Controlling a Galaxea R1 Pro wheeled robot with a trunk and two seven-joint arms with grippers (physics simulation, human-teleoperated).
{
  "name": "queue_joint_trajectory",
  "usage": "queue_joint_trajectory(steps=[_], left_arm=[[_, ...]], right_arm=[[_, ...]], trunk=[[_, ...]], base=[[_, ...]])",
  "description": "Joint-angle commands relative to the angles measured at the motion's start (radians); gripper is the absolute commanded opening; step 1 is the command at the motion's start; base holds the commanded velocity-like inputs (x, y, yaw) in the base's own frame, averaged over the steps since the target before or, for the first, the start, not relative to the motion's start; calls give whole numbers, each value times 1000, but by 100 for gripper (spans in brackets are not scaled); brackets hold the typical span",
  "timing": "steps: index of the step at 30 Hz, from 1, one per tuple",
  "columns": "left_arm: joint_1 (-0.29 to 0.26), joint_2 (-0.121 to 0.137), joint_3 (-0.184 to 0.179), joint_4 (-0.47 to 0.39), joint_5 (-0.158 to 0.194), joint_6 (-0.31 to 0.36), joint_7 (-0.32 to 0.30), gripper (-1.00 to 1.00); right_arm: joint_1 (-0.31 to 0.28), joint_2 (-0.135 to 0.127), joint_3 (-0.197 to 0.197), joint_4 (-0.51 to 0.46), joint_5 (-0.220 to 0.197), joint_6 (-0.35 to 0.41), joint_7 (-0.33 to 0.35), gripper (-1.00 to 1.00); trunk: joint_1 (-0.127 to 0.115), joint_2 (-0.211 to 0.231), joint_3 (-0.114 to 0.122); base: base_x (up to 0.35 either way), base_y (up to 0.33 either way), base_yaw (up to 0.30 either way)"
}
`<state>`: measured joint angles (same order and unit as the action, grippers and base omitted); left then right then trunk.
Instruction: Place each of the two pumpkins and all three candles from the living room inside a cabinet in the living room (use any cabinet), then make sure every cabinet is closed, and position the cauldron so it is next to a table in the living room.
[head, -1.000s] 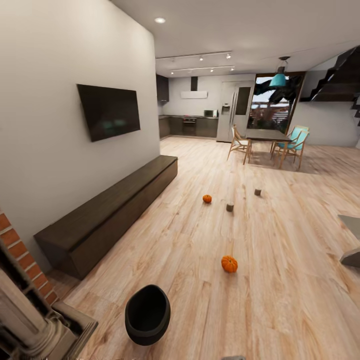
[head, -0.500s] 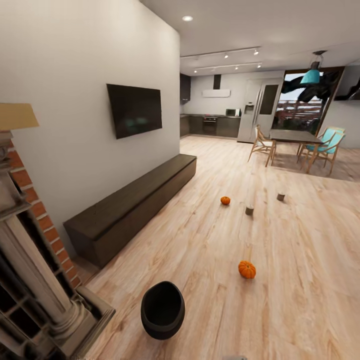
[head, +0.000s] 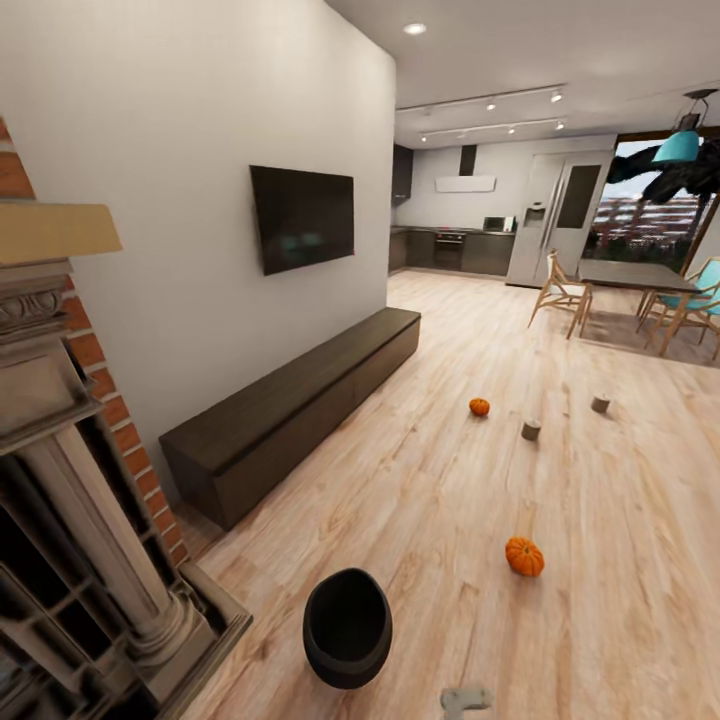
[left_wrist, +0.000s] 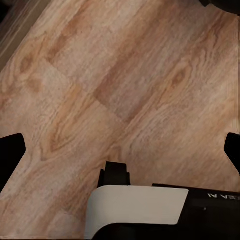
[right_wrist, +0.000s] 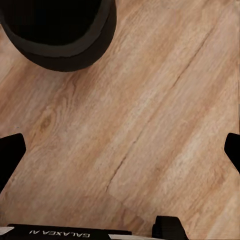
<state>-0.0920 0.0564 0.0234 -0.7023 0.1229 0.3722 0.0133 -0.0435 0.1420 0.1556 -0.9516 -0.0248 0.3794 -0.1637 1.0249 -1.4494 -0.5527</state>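
Observation:
Two orange pumpkins lie on the wood floor, one near (head: 524, 556) and one farther off (head: 480, 407). Just right of the farther one stand two stubby candles (head: 531, 431) (head: 600, 404). The black cauldron (head: 347, 640) sits on the floor close in front of me, and its rim (right_wrist: 57, 30) shows in the right wrist view. The long dark cabinet (head: 300, 410) runs along the white wall with its fronts shut. My left gripper (left_wrist: 120, 150) and right gripper (right_wrist: 120, 150) hang open over bare floor, holding nothing.
A brick fireplace (head: 70, 480) stands close at the left. A black TV (head: 303, 217) hangs above the cabinet. Far right, a dining table (head: 635, 275) with chairs (head: 560, 295) stands before the kitchen.
The whole head view has shifted: the camera has turned left, so more of the fireplace shows and everything sits further right in the picture. No object has moved.

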Motion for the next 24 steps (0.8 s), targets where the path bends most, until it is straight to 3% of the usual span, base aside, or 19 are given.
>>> queue_joint_trajectory(steps=[1,2,5,6,10,14,19,24], left_arm=[[0,0,1,-31,10,36,2,100],[0,0,2,-100,11,102,2,100],[-2,0,3,-204,10,215,4,100],[-9,0,4,-261,11,282,7,100],[-72,-4,5,-331,5,382,11,100],[-149,-7,5,-295,3,425,15,100],[-241,-11,3,-191,5,437,22,100],[-324,-14,0,-142,4,444,25,100]], right_arm=[[-5,0,2,-23,-4,14,-7,100],[-18,1,2,-60,-5,48,-7,100],[-59,3,2,-101,-7,140,-7,100],[-97,6,2,-117,-8,204,-8,100],[-183,18,2,-131,-9,298,-9,100],[-234,23,1,-98,-10,330,-10,100],[-294,25,0,-6,-9,344,-10,100],[-328,26,0,50,-10,347,-10,100]], trunk=[[0,-1,-1],[0,-1,-1],[0,-1,-1],[0,-1,-1],[0,-1,-1],[0,-1,-1],[0,-1,-1],[0,-1,-1]], base=[[27,7,19],[17,4,12],[11,3,8],[6,1,4],[3,1,2],[1,0,0],[0,0,0],[0,0,0]])
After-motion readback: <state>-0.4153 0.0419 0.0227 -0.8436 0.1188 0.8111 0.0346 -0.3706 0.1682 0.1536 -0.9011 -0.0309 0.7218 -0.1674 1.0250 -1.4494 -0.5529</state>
